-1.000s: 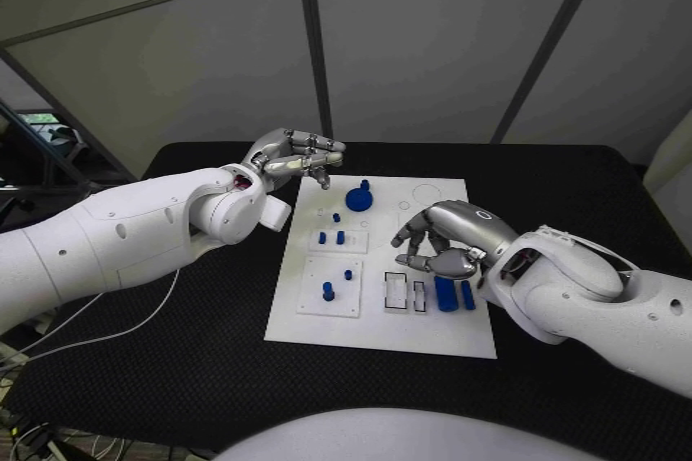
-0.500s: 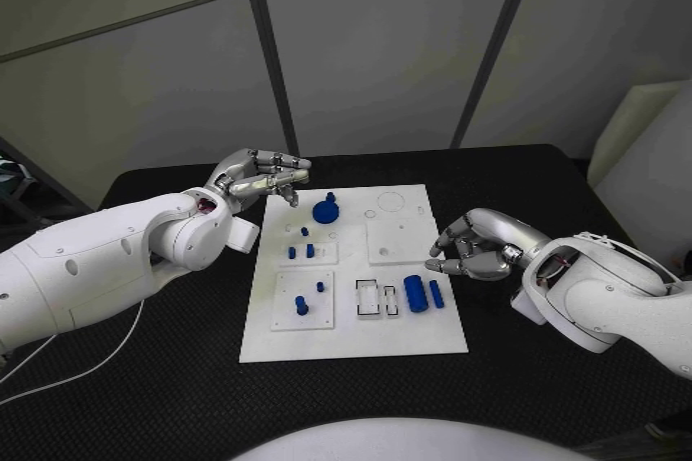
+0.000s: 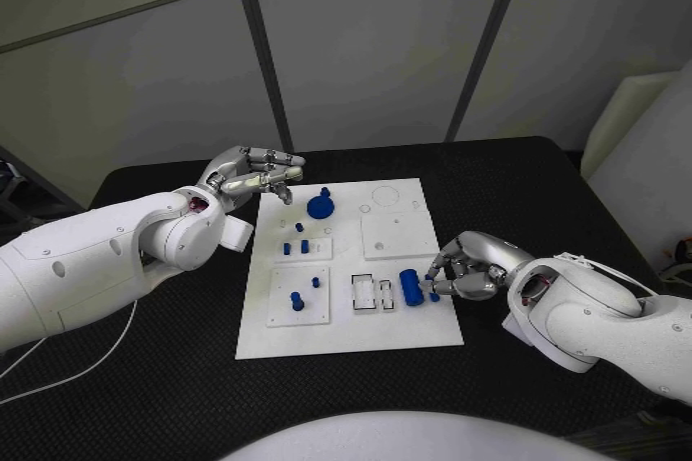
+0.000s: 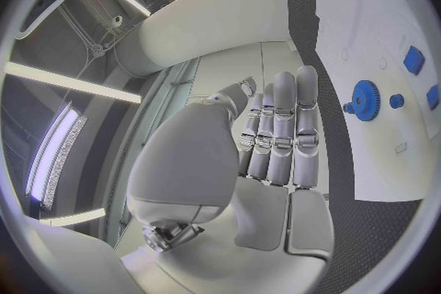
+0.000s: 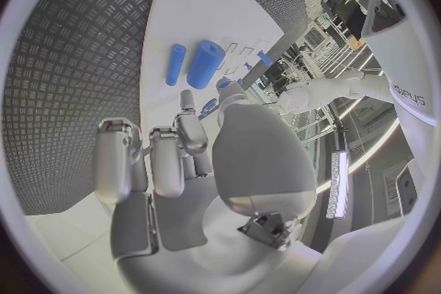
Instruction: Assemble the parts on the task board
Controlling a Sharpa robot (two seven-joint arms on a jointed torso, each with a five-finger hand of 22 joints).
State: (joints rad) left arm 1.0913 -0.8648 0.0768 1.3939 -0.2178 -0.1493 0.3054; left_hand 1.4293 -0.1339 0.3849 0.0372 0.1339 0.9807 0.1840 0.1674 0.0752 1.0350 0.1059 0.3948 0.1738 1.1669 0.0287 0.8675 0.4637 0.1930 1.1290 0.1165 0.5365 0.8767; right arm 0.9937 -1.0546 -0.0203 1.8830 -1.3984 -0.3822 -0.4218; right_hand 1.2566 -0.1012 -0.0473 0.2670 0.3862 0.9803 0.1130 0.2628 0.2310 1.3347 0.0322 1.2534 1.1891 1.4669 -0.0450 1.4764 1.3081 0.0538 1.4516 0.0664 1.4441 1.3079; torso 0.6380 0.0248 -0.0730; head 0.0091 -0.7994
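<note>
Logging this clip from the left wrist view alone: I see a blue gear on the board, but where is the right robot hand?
Observer: The right robot hand is at the task board's right edge, beside a thick blue cylinder and a thin blue cylinder.
Operator: Holding either?
Observer: No. The right wrist view shows both lying flat, apart from its curled fingers.
Operator: Anything standing upright?
Observer: A blue peg stands in the near-left inset plate.
</note>
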